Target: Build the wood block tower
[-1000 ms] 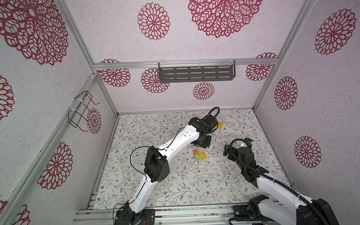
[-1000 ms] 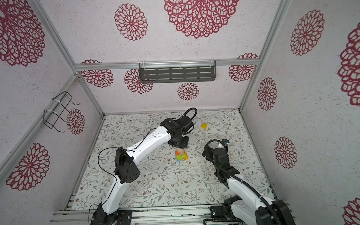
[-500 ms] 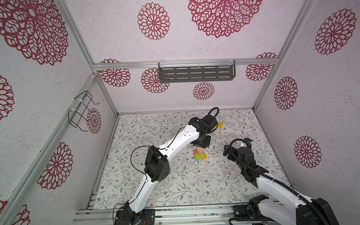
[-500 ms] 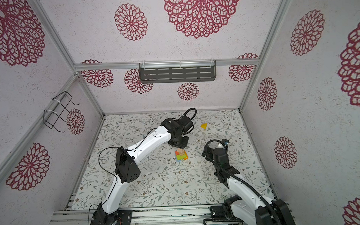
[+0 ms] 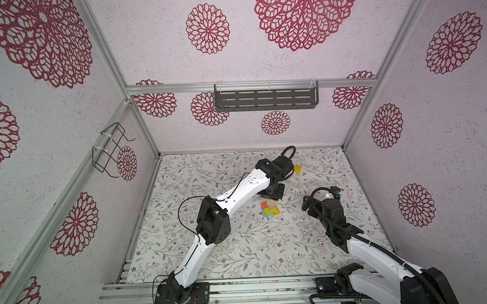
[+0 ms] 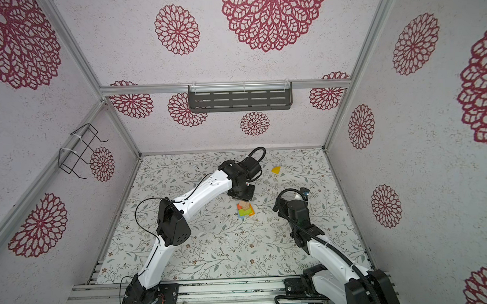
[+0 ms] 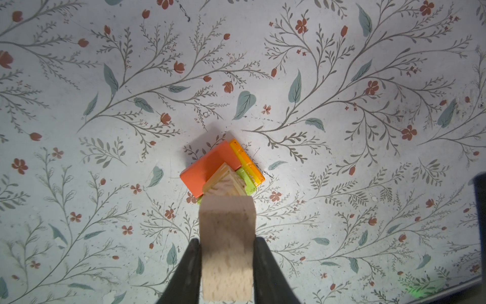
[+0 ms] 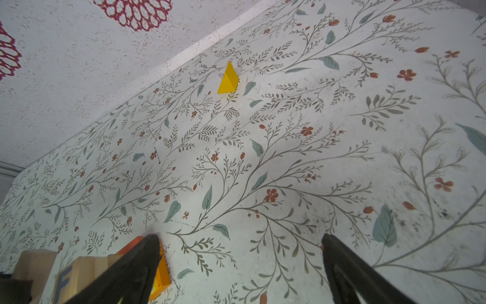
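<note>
Tower: flat coloured pieces stacked, lettered cube atop. Your left gripper, just beside it, clamps a plain tan block; right gripper nearby, jaws apart. Yellow wedge well apart, unplaced.

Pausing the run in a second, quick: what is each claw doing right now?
Left claw: closed on a plain tan wood block.
Right claw: open, holding nothing.
</note>
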You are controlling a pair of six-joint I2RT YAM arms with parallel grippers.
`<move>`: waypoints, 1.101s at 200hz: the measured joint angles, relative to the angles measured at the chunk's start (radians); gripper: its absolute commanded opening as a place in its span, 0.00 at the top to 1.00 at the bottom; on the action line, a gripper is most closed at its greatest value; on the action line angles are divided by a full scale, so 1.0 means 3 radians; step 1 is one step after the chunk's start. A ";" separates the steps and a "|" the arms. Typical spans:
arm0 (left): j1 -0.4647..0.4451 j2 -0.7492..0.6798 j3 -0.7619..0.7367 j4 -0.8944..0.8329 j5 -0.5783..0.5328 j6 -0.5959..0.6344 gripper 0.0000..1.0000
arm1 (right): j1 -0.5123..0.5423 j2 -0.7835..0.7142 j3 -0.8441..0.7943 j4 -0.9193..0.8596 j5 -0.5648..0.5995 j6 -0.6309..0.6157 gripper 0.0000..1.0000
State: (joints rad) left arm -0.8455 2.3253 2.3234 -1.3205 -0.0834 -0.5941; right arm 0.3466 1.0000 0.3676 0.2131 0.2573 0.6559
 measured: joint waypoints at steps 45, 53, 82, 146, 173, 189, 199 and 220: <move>0.0014 0.0034 0.0025 -0.0003 0.0033 0.0011 0.71 | 0.0000 0.0015 0.0000 0.0006 -0.0022 0.0000 0.01; 0.0014 0.0067 0.0057 -0.0003 0.0048 0.0014 0.71 | 0.0000 0.0022 0.0000 0.0008 -0.0025 0.0000 0.01; 0.0017 0.0179 0.0141 -0.0013 0.0079 0.0024 0.71 | 0.0000 0.0025 0.0000 0.0015 -0.0041 0.0000 0.01; 0.0045 0.0197 0.0221 -0.0080 0.0072 0.0064 0.71 | 0.0000 0.0025 0.0000 0.0022 -0.0069 0.0000 0.01; 0.0065 0.0197 0.0230 -0.0120 0.0071 0.0075 0.70 | 0.0000 0.0025 0.0000 0.0022 -0.0078 0.0000 0.01; 0.0070 0.0197 0.0263 -0.0131 0.0074 0.0075 0.70 | 0.0000 0.0025 0.0000 0.0022 -0.0081 0.0000 0.01; 0.0070 0.0197 0.0281 -0.0130 0.0074 0.0076 0.70 | 0.0000 0.0025 0.0000 0.0022 -0.0084 0.0000 0.01; 0.0069 0.0197 0.0286 -0.0131 0.0075 0.0076 0.70 | 0.0000 0.0027 0.0000 0.0022 -0.0084 0.0000 0.01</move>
State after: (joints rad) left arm -0.8249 2.3844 2.4092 -1.3598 -0.0608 -0.5713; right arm 0.3466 1.0080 0.3676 0.2195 0.2321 0.6559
